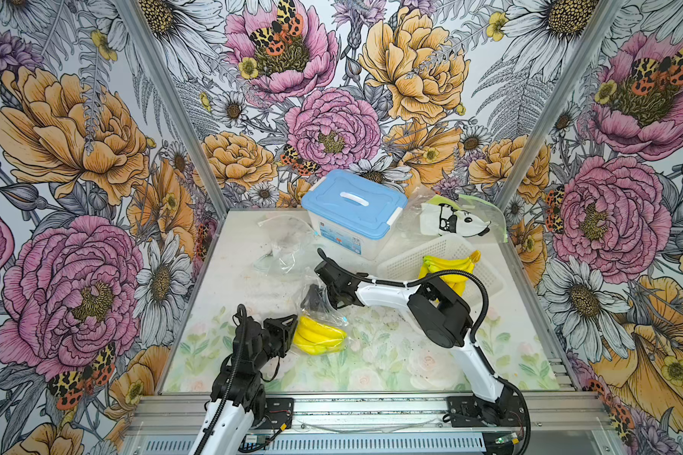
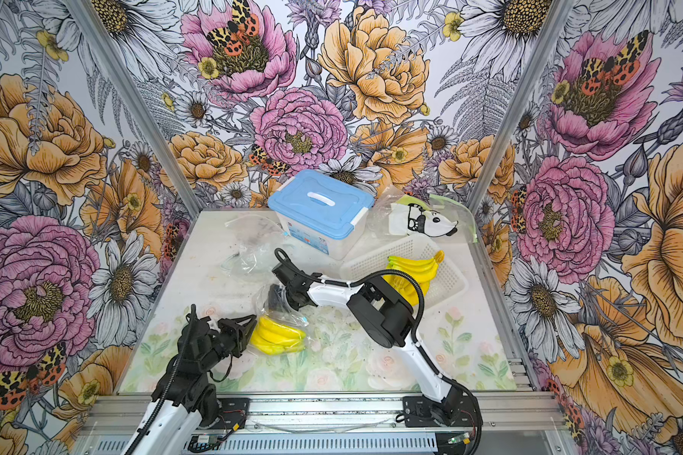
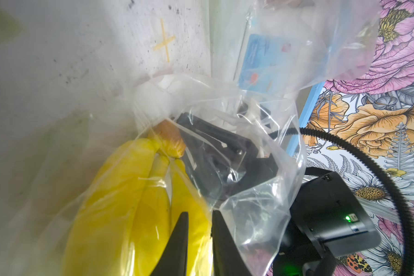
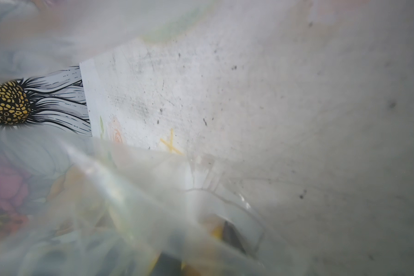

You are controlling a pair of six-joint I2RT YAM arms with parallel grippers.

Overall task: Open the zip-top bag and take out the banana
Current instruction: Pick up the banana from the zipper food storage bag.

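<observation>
The clear zip-top bag (image 1: 338, 315) lies mid-table with a yellow banana (image 1: 318, 335) bunch inside; both top views show it, and the left wrist view shows the banana (image 3: 129, 203) through the film. My left gripper (image 1: 294, 325) is at the bag's left side, and its narrow jaws (image 3: 199, 215) are slightly parted over the bag film and the fruit. My right gripper (image 1: 312, 295) reaches into the bag's mouth from behind. Its fingers (image 3: 213, 133) close on the brown-tipped stem (image 3: 171, 136). Film blurs the right wrist view, where one fingertip (image 4: 230, 234) shows.
A blue-lidded plastic box (image 1: 353, 205) stands at the back. To its right are a panda-print bag (image 1: 454, 218) and a white basket (image 1: 407, 268) holding another banana bunch (image 1: 448, 268). Empty clear bags (image 1: 284, 244) lie at the back left.
</observation>
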